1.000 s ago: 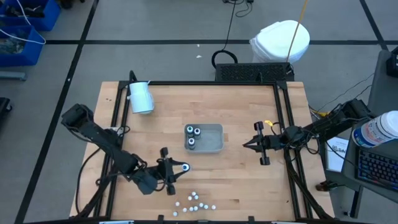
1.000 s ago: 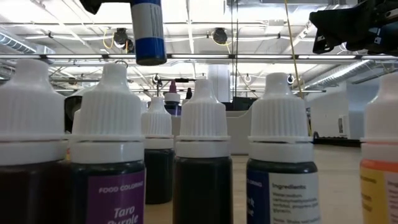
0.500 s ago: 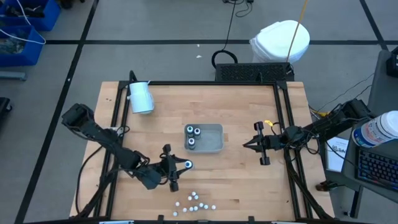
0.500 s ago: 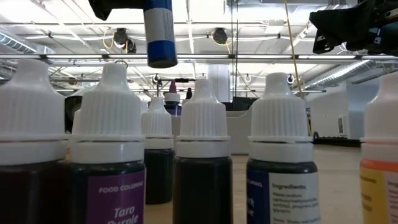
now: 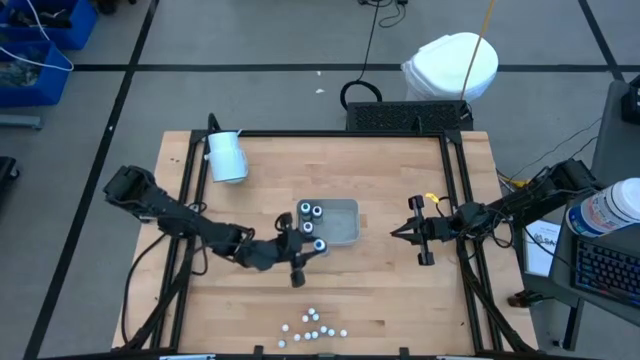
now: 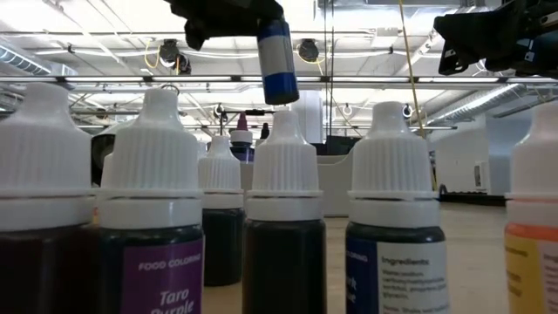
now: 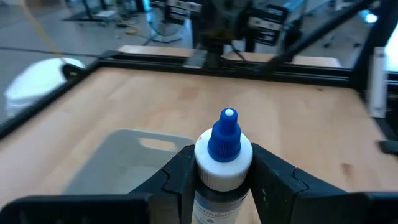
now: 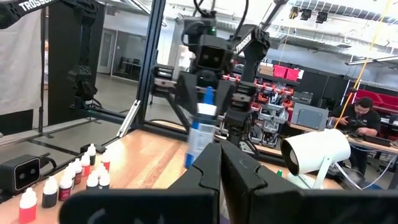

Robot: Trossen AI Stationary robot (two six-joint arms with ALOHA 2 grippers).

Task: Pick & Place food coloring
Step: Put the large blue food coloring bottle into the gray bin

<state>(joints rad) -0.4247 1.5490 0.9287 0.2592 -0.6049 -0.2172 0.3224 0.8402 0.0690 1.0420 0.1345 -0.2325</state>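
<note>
Left gripper (image 5: 303, 249) with blue-capped bottle (image 7: 224, 149) now beside tray (image 5: 345, 222), right gripper (image 5: 397, 234) unmoved

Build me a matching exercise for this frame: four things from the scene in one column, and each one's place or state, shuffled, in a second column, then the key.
Things
1. left end effector
2. right end effector
3. grey tray
4. white cylinder

Places or states
A. holds three dark bottles at its left end
B. lies near the table's far left corner
C. shut and empty, waiting right of the tray
D. grips a blue-capped bottle at the tray's near left corner

Pairs: 1-D, 2-C, 3-A, 4-B
</note>
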